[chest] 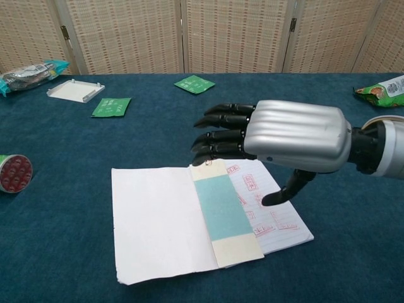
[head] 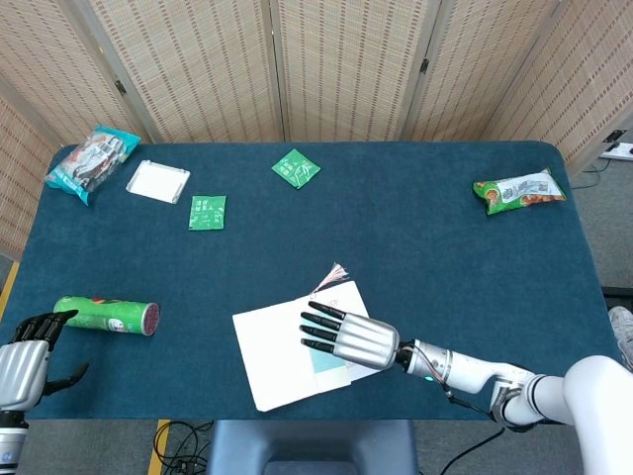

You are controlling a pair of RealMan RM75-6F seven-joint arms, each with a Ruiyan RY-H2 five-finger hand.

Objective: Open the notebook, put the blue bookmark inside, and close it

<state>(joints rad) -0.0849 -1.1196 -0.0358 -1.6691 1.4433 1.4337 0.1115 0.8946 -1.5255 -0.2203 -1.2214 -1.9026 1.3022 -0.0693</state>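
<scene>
Your right hand (chest: 297, 136) hovers above the open notebook (chest: 189, 218), fingers (chest: 221, 132) spread and slightly curled, holding nothing; the thumb points down toward the written page, and whether it touches the paper is hard to tell. Just below it, the blue bookmark (chest: 221, 211) lies flat along the middle of the notebook, on the inner edge of the right page. So the placing looks done, and closing is the step in hand. You'll need to catch one cover's outer edge and fold it over without sliding the bookmark. Your left hand (head: 25, 361) waits open at the table's (head: 425, 237) near left corner, beside the green can (head: 104, 315).
</scene>
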